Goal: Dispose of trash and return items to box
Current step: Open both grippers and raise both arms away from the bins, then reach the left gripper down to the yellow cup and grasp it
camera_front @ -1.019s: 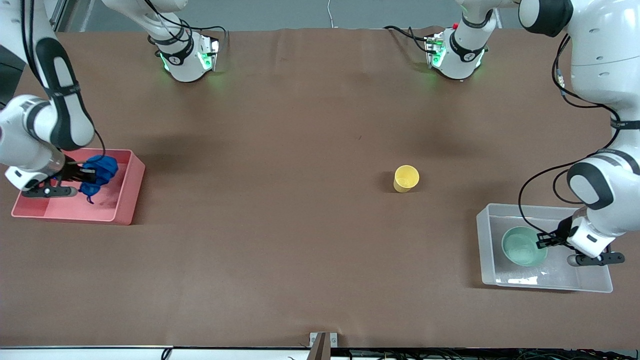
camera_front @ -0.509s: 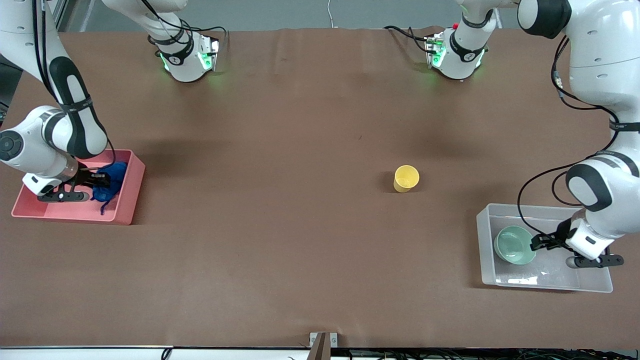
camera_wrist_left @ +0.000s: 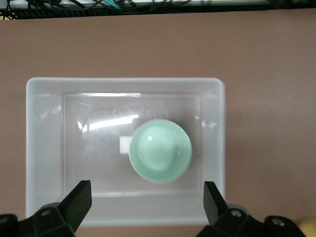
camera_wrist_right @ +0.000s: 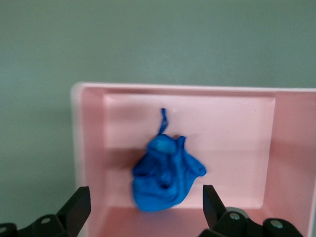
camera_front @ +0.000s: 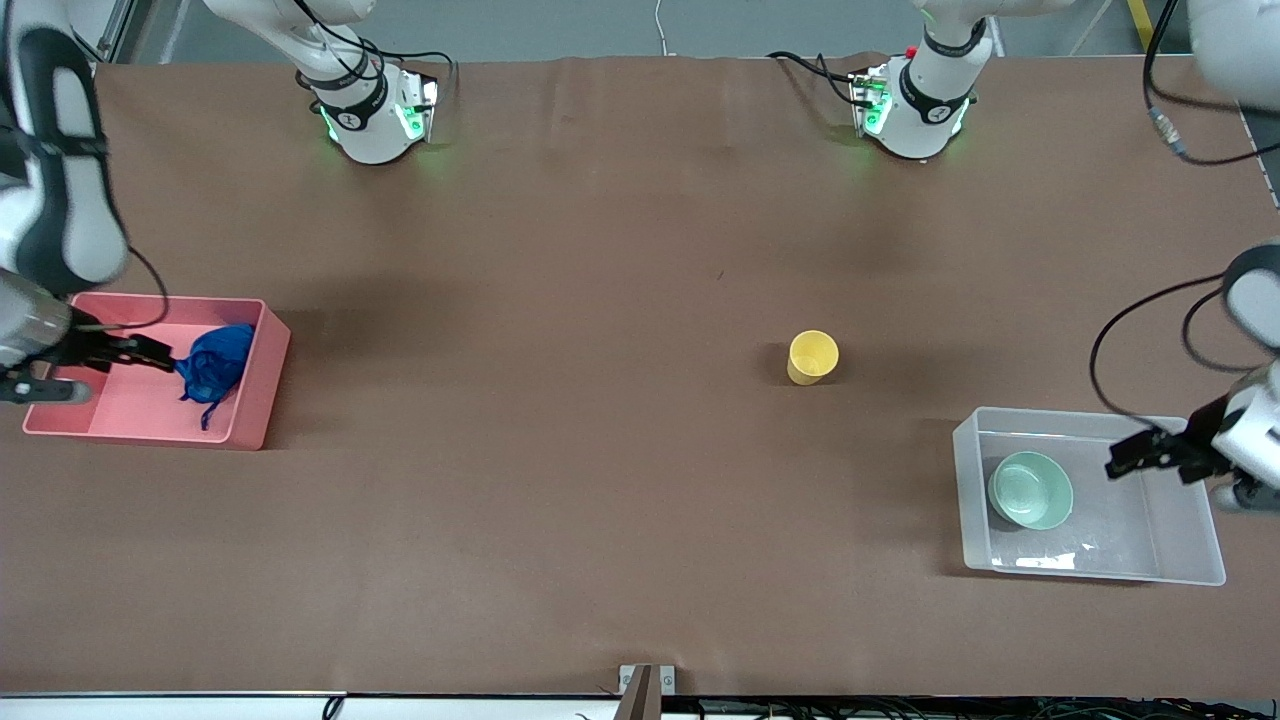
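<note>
The trash lies in the pink bin and the bowl in the box. Both grippers, left and right, are open and empty. The cup on the bench remains.

Brown table, cloth-like cover, faint creases near the robots' edge. 3 loose things sit directly on it: pink bin at the right arm's end, clear box at the left arm's end, yellow cup upright between them, closer to the box and farther from the front camera than it. All 3 well apart. 2 arm bases mounted along the edge farthest from the front camera. Small metal bracket at the edge nearest the camera, mid-table.
</note>
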`<action>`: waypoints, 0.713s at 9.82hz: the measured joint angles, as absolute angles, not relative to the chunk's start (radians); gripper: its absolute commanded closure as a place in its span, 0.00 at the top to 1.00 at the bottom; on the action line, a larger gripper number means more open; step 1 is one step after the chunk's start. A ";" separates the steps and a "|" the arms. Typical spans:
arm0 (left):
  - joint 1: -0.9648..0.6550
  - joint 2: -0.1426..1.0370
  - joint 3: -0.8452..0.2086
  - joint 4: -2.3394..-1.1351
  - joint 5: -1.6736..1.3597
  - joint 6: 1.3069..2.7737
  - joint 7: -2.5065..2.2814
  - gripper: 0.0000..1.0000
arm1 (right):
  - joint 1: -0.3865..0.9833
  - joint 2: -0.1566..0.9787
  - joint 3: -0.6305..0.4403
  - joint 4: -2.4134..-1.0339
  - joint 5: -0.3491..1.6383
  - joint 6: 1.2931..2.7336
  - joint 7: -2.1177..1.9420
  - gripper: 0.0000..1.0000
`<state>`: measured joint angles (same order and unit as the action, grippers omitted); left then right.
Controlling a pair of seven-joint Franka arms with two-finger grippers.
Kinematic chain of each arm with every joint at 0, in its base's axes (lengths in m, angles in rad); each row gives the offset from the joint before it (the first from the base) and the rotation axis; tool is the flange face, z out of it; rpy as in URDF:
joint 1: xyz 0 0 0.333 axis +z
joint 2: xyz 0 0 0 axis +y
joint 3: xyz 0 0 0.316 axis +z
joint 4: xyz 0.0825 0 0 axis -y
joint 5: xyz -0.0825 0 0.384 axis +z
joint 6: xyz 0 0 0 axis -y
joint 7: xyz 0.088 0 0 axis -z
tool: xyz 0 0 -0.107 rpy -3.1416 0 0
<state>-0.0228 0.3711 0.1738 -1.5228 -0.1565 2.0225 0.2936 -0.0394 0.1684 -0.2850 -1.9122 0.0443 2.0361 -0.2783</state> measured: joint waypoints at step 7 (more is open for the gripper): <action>-0.027 -0.020 -0.013 -1.722 -0.044 1.767 0.003 1.00 | -0.091 -0.111 -0.037 -1.603 0.041 1.544 0.086 1.00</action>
<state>-0.0274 -0.0197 -0.0132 -1.7220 -0.0441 1.7673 0.0029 -0.0905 -0.1110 -0.0370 -1.6026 0.0407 1.5437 0.0863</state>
